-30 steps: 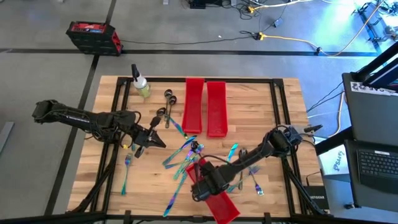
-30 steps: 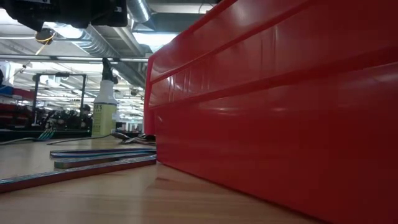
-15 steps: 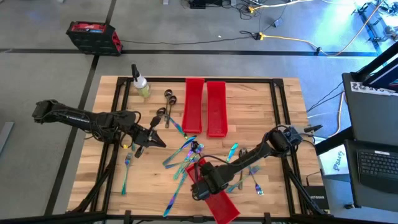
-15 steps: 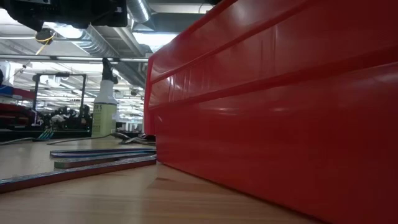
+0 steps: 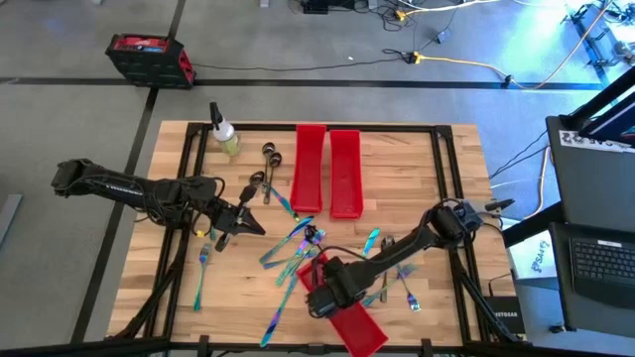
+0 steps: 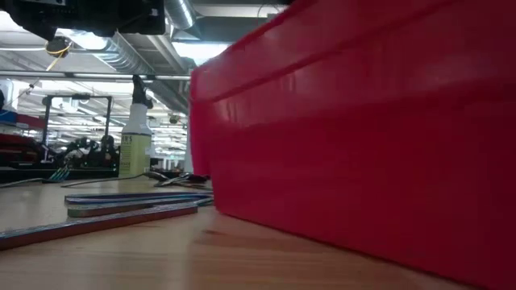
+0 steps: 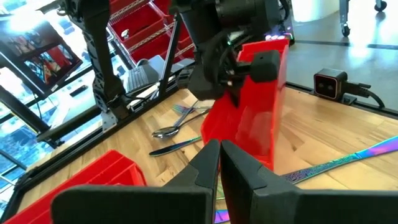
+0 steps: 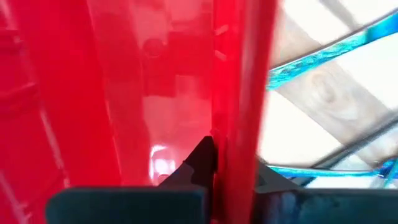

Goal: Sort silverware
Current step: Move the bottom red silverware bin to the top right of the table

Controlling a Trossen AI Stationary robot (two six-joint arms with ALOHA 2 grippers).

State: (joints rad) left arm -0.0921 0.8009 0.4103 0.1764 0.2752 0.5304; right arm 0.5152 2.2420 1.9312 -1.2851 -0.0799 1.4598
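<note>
right gripper (image 5: 319, 291): clamped on the near bin's (image 5: 349, 319) wall, one finger (image 8: 198, 163) inside, the other outside and mostly hidden
left gripper (image 5: 254, 224): shut, empty, left of the bin
silverware (image 5: 288, 250): loose on the table (image 5: 437, 188) around the bin's far end, some under the right arm
low view: bin fills most of it, blurred

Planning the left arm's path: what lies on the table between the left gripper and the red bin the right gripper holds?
In the high view, a loose cluster of silverware lies between the left gripper and the red bin clamped by the right gripper.
</note>
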